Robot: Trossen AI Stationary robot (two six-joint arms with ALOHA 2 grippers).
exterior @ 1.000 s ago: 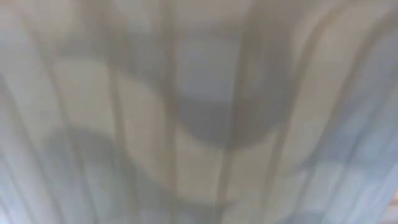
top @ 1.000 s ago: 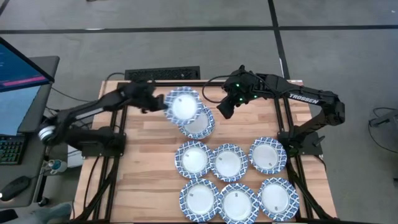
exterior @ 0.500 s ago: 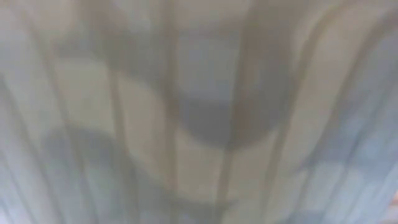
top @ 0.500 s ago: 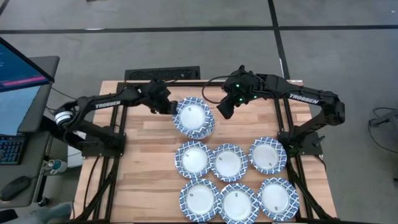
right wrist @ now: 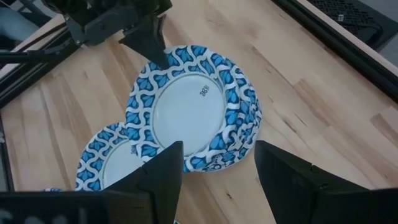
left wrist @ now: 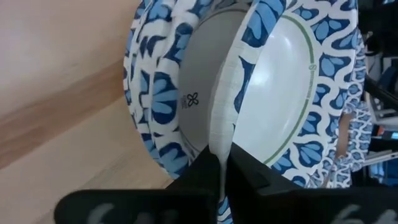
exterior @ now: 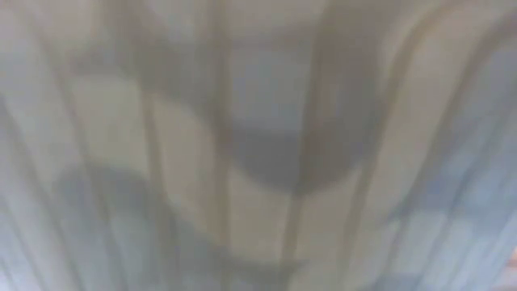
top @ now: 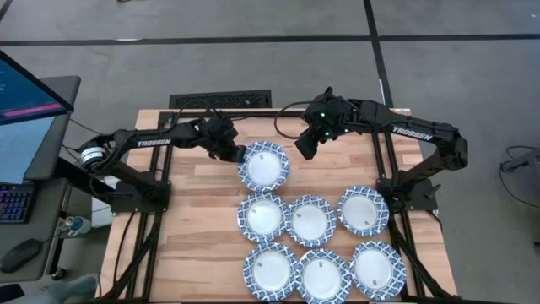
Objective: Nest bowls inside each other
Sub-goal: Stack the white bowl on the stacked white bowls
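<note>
Blue-and-white top bowl (top: 263, 163) is now down in the stack (right wrist: 245, 134) at the back of the tabletop (top: 202, 219). A second ago it was lifted and tilted, set off to the back-left of that stack; half a second ago it was nearly level over it. Your left hand (left wrist: 221, 177) sits at the stack's left edge, fingers pinched on the top bowl's rim. So the nest looks about seated, but from the left wrist the rim looks a little raised off the bowl under it, so don't count it finished. Your right hand (right wrist: 217, 165) hangs just right of the stack, fingers wide, holding nothing, unmoved. Six single bowls (top: 310, 220) lie in front of the stack, unmoved, not yet nested.
</note>
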